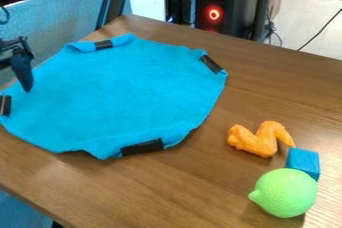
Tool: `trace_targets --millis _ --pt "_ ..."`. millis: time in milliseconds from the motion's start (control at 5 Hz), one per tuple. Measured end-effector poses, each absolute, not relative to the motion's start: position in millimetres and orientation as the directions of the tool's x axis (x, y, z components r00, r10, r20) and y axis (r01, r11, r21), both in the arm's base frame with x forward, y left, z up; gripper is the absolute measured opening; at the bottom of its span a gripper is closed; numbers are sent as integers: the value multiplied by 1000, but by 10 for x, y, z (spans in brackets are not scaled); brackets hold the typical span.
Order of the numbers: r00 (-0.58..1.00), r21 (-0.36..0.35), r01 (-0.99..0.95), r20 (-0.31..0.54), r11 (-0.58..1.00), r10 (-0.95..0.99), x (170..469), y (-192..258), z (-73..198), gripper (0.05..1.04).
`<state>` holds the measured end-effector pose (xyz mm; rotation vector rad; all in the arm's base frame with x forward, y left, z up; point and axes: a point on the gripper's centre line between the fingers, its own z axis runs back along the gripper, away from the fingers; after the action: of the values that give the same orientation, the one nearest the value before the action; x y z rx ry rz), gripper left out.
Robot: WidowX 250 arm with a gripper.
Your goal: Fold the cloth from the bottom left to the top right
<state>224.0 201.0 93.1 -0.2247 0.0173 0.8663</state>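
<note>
See no diagonal fold in the cloth (127,92), mostly flat on the surface (113,189), left of the lime (286,193); judge the whole fold left to make; cannot tell gripper (26,85) spread from pressed together

Four patches (142,147), one cloth (120,92), block (303,161), lime (286,193), perhaps wing (257,141)
</note>
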Motion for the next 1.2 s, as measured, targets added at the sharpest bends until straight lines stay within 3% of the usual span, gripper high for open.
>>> trace_targets --millis 400,1000,1200 --pt "635 -76 -772 -59 631 770 2281 2059 900 1001" --pt "644 43 -762 -59 646 763 2167 2052 763 1001" --pt "655 90 -750 -36 655 755 2102 2069 712 941"
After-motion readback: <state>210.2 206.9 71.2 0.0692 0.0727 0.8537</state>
